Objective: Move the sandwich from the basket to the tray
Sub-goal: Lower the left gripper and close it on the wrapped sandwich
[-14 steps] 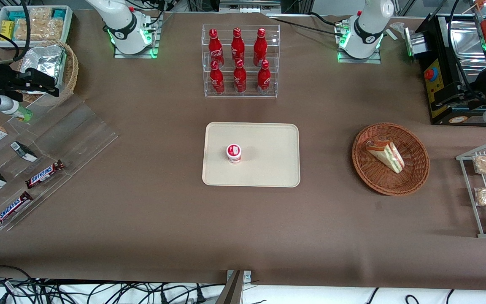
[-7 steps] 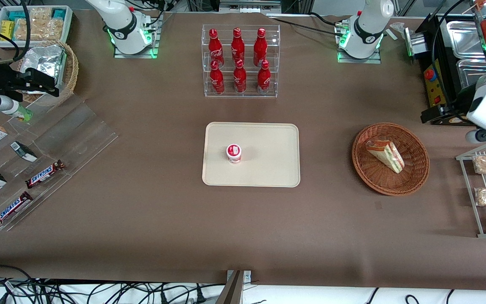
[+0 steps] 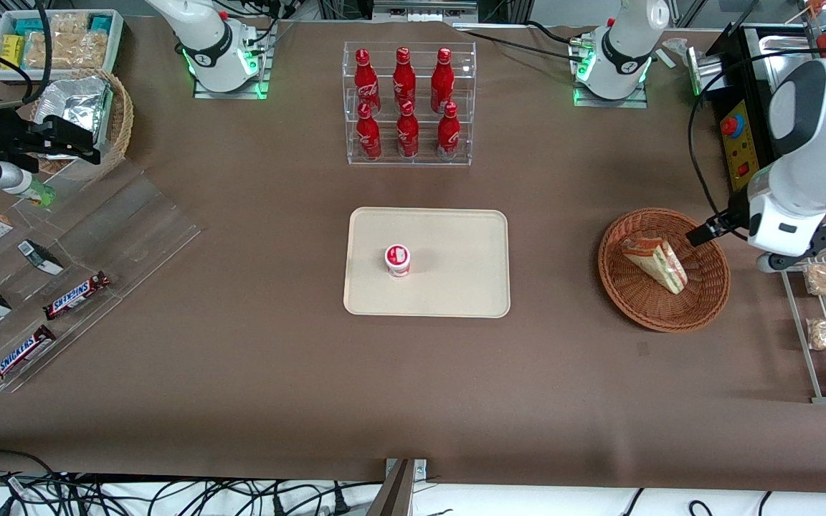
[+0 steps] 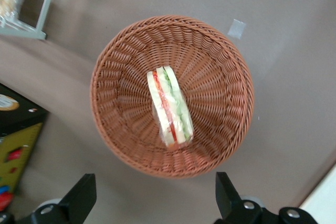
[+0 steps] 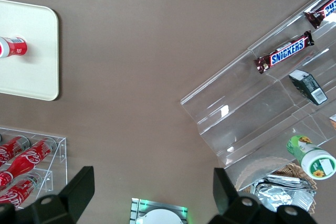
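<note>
1. The sandwich [image 4: 169,106] lies in the basket [image 3: 707,301], well in from the table edge on the working arm's side; the tray [image 3: 456,236] sits mid-table, well apart, with a small red-lidded cup [image 3: 398,259] on it.
2. The gripper [image 4: 155,203] hangs above the basket with its fingers [image 4: 80,196] spread wide and holding nothing.
3. My reading: this is the approach before the grasp, so nothing has been picked up yet.
4. To do it well, centre over the wedge and turn the wrist so the fingers close across the flat bread faces, not the long edge.
5. Descend without touching the woven rim.
6. Squeeze gently; the clear wrap probably slips and the bread crushes easily.
</note>
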Controlling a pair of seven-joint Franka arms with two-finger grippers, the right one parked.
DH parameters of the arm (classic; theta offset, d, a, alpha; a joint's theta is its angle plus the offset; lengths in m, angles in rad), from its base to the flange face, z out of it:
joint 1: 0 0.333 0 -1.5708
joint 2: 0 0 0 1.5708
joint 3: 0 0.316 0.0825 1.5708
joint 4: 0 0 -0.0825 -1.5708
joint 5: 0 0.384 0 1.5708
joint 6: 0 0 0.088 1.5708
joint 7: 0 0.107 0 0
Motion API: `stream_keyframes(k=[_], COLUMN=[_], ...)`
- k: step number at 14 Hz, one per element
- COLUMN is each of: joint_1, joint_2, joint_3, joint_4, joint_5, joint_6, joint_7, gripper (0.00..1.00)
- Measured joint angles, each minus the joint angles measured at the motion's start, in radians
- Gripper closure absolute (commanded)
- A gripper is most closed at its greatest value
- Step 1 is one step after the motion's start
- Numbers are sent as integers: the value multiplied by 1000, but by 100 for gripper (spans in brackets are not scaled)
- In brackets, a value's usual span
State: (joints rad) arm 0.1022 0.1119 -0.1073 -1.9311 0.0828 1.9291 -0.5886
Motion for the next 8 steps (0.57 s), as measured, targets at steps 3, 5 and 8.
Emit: stream_keyframes(k=[3,5,8], joint_1=[0,0,0], joint_2=[0,1,10], joint_3=[0,0,0], joint_4=[-116,-190,-279], joint_5=[0,0,0], joint_6=[152,260,387], joint_7=[-90,-147,-189], gripper=[0,0,0])
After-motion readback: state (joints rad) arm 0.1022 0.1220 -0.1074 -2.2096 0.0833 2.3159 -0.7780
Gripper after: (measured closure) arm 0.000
